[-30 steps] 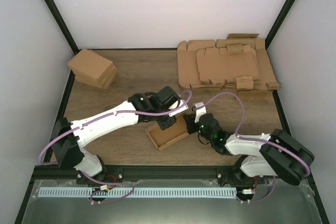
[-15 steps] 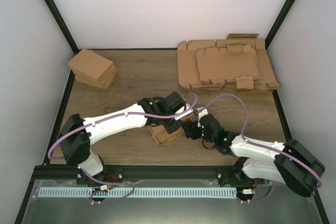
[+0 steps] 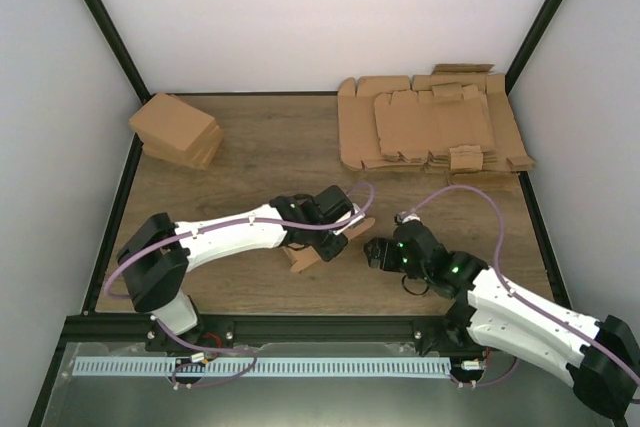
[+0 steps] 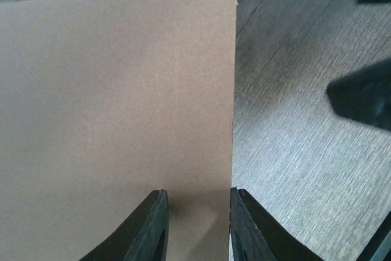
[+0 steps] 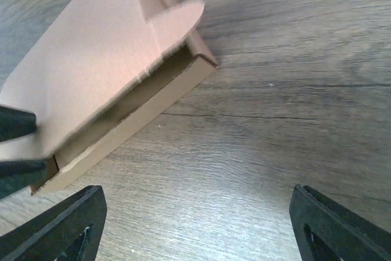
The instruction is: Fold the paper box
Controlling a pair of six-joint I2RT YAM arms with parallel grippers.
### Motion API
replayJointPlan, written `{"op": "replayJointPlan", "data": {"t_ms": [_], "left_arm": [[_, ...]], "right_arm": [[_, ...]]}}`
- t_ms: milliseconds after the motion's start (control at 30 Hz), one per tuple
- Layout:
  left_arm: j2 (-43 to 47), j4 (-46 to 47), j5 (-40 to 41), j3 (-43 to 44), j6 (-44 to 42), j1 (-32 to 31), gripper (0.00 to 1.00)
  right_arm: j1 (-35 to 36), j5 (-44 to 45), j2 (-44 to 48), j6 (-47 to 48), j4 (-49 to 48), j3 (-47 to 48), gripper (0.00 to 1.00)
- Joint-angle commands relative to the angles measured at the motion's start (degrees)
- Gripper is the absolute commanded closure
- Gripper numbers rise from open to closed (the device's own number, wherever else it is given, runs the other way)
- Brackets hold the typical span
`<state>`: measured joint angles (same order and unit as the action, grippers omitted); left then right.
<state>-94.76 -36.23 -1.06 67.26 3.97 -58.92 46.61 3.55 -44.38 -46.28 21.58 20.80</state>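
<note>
The paper box lies on the table's near middle, a shallow brown tray with its lid panel tilted over it. In the right wrist view the paper box shows a gap between lid and tray wall, with a rounded tab at its far end. My left gripper sits at the box's right end. In its own view the left gripper has its jaws a little apart over the lid panel, gripping nothing. My right gripper stands just right of the box, apart from it. The right gripper is wide open over bare wood.
A thick pile of flat cardboard sheets lies at the back right. A pile of folded cartons sits at the back left. The right gripper's black fingers show at the right edge of the left wrist view.
My right gripper has opened wide and drawn back to the right, off the box. My left gripper slid nearer and right, its jaws parting slightly. The lid has come down over the tray.
</note>
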Motion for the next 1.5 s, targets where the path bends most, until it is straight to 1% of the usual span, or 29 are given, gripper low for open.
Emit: {"op": "replayJointPlan", "data": {"t_ms": [0,67,133,167,200,267,300,400,467,633,767,900,967,1067,1100,1167,1267,1333,1467], "left_arm": [[-0.85,3.46,-2.26,-3.32,3.05,0.12,0.67],[-0.93,4.7,-2.86,-4.67,3.96,0.2,0.64],[-0.78,6.33,-3.96,-6.15,4.73,0.16,0.58],[-0.9,7.21,-4.48,-6.77,5.04,0.18,0.54],[-0.95,8.26,-4.86,-7.4,5.53,0.13,0.47],[-1.02,9.36,-4.91,-8.48,7.09,0.16,0.34],[-0.89,9.61,-4.53,-8.73,8.35,0.22,0.3],[1.73,11.38,-4.68,-9.64,12.43,0.31,0.22],[5.42,12.19,-3.88,-9.81,14.79,0.41,0.15],[13.55,10.46,0.6,-8.26,19.48,1.1,0.01],[19.96,9.05,4.0,-9.56,25.95,2.24,0.0],[27.54,6.72,6.95,-13.3,35.16,4.96,0.0],[32.02,6.35,7.2,-16.4,41.06,7.01,0.0],[38.65,8.63,2.41,-22.82,48.43,11.85,0.0],[40.66,10.07,-0.57,-25.16,51.27,14.0,0.0],[44.91,13.89,-4.91,-31.08,56.88,16.35,0.0],[49.65,18.14,-6.78,-36.64,63.7,17.78,0.0],[52.23,20.34,-7.53,-39.24,66.37,18.05,0.04],[52.5,22.61,-9.75,-41.96,69.68,18.39,0.11]], "right_arm": [[0.41,7.29,-0.63,-6.94,12.04,7.93,0.17],[0.35,10.33,-2.55,-7.17,14.86,10.77,0.18],[0.14,11.39,-3.23,-5.32,14.05,12.16,0.2],[-0.47,10.84,-3.36,-4.01,12.69,12.37,0.22],[-1.54,9.8,-3.66,-2.83,10.66,12.9,0.23],[-5.41,5.99,-5.11,0.05,8.07,13.95,0.26],[-7.8,3.82,-6.05,1.41,7.11,14.74,0.29],[-13.95,-3.61,-8.74,7.0,3.0,16.55,0.32],[-16.2,-7.14,-11.12,9.74,1.11,18.25,0.33],[-21.03,-12.46,-16.02,14.05,-2.27,20.66,0.34],[-25.86,-20.72,-20.69,17.8,-6.75,22.56,0.34],[-26.47,-26.7,-28.46,22.33,-7.73,27.89,0.34],[-26.43,-29.8,-31.9,23.77,-7.98,29.9,0.35],[-26.44,-34.57,-35.92,25.28,-7.39,32.12,0.39],[-26.48,-35.82,-36.62,25.51,-7.38,32.15,0.4],[-26.4,-36.52,-37.43,25.86,-7.3,32.19,0.4],[-26.09,-36.99,-38.82,26.93,-6.23,32.24,0.4],[-25.63,-37.25,-39.75,27.72,-5.65,32.33,0.43],[-24.23,-37.22,-41.67,28.41,-4.97,32.73,0.47]]}}
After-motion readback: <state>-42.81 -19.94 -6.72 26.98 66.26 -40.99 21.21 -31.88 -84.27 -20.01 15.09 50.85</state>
